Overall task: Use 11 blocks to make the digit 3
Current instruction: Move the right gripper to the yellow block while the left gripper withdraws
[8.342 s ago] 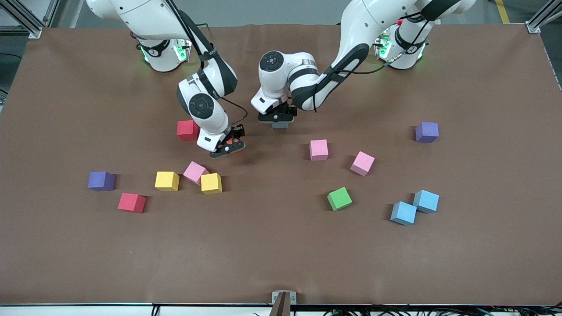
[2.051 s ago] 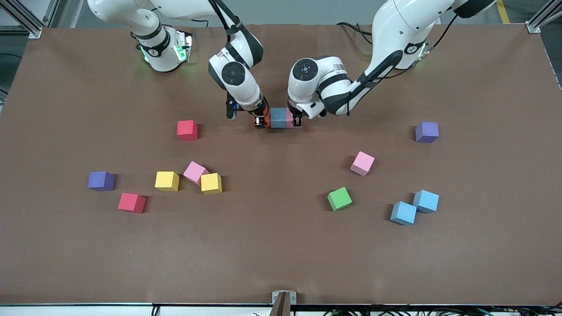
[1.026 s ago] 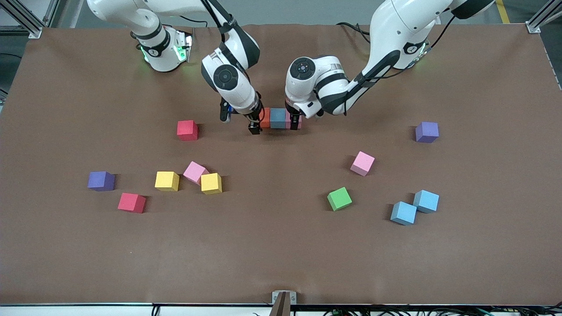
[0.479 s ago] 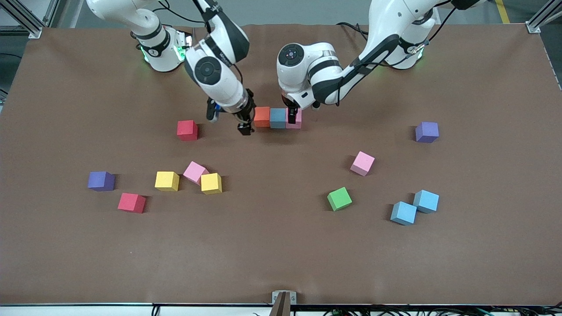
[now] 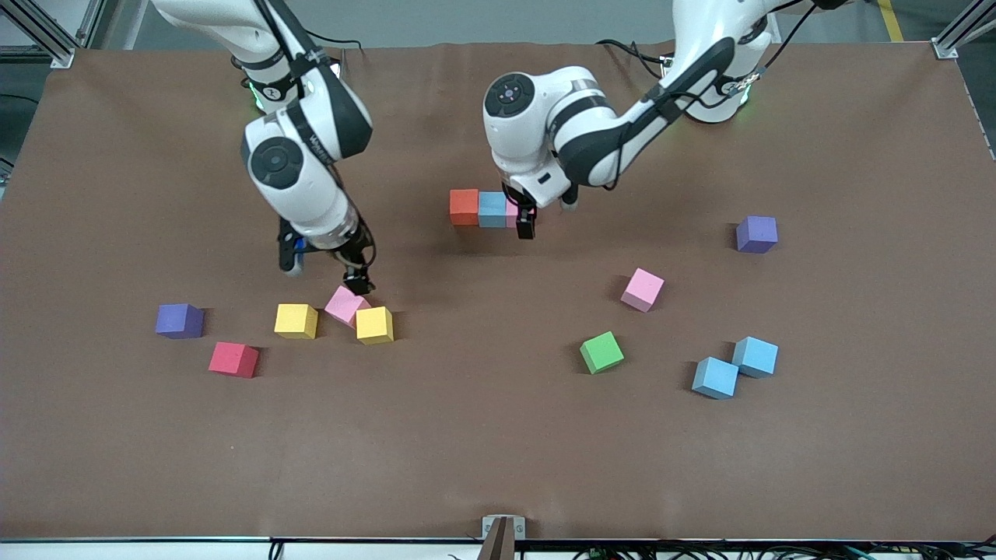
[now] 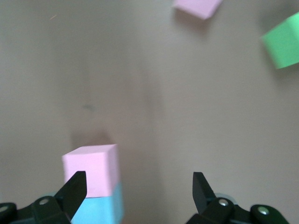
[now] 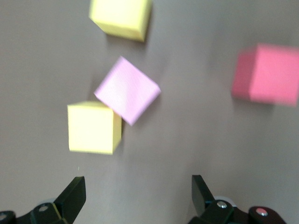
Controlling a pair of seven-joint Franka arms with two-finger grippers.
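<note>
An orange block (image 5: 464, 207), a light blue one (image 5: 492, 209) and a pink one (image 5: 511, 211) (image 6: 91, 170) touch in a row on the table. My left gripper (image 5: 529, 219) (image 6: 138, 191) hangs open and empty by the row's pink end. My right gripper (image 5: 324, 270) (image 7: 135, 191) is open and empty above a loose pink block (image 5: 346, 305) (image 7: 127, 91) that lies between two yellow blocks (image 5: 296, 320) (image 5: 375, 325). Loose blocks elsewhere are red (image 5: 233, 359), pink (image 5: 643, 289), green (image 5: 601, 351) and two light blue (image 5: 715, 378) (image 5: 755, 357). Another red block (image 7: 268, 74) is hidden under the right arm in the front view.
Two purple cubes (image 5: 179, 320) (image 5: 757, 234) sit toward either end of the brown table (image 5: 498, 451). A metal bracket (image 5: 503, 527) is fixed at the table's edge nearest the front camera.
My right gripper left the orange end of the row and swung over to the pink and yellow blocks. My left gripper rose well up beside the pink end. The row stayed put.
</note>
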